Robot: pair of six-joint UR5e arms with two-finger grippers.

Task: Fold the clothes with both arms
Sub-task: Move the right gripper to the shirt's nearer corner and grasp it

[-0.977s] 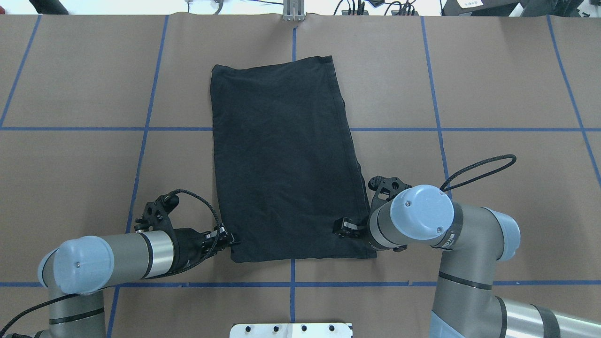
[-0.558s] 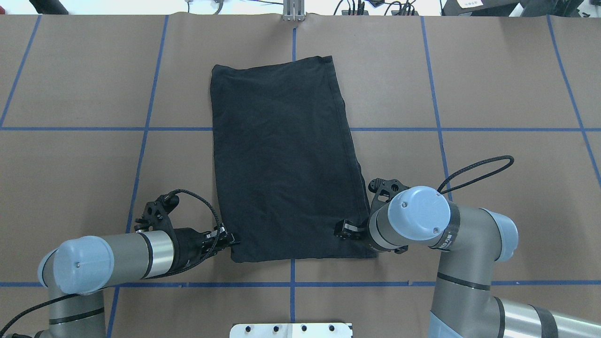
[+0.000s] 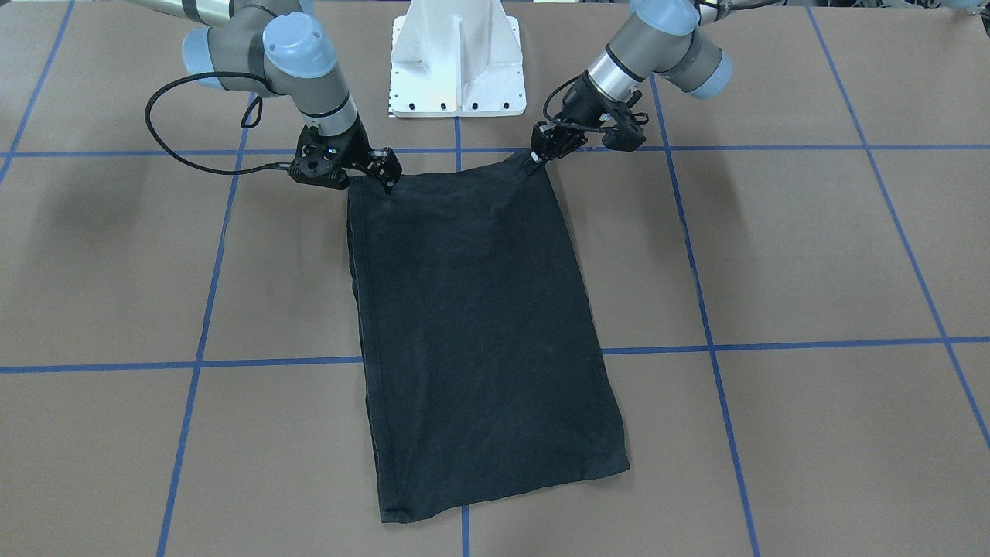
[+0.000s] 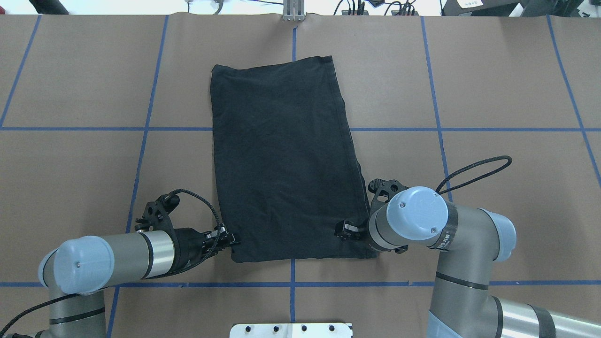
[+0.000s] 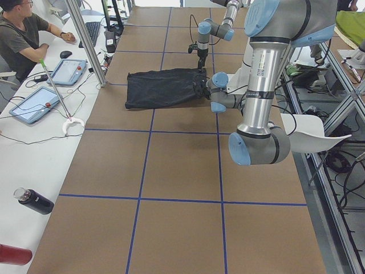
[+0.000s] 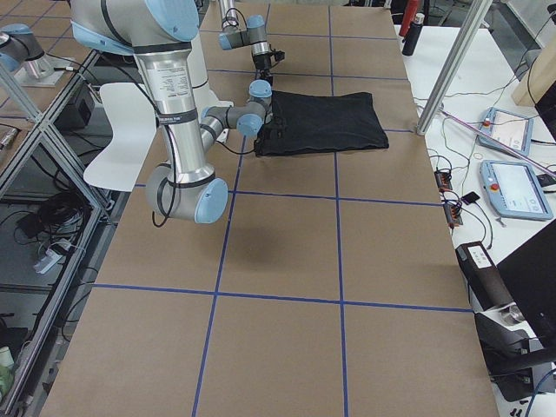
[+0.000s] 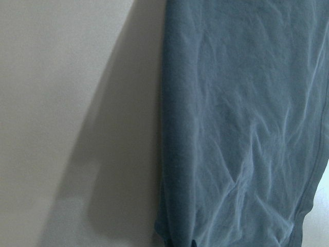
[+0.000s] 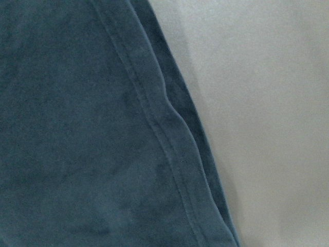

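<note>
Overhead exterior view, starting at the robot's end: the white base plate pokes in at the bottom edge, and the two arms reach out from either side of it over the brown tabletop. The left arm lies low and nearly level, and its hand sits right at the near-left corner of the black T-shirt. In the front-facing view that hand's fingers are pinched together on the corner, and a soft ridge in the cloth runs up to them. The right arm bends in from the other side, and its hand is over the shirt's right edge, just in from the near-right corner. Its fingertips touch the fabric, but honestly they're too small and dark against the black cloth, so I can't tell whether they're apart or closed.

The shirt is folded into a long rectangle, plain black side up, and it lies flat between the two hands. Its near hem sits just past the closest blue tape line. From there it stretches away from the robot at a slight slant, crosses the next tape line about halfway along and ends short of the tabletop's far edge. The right wrist camera shows the stitched side hem running right by the bare tabletop.
</note>
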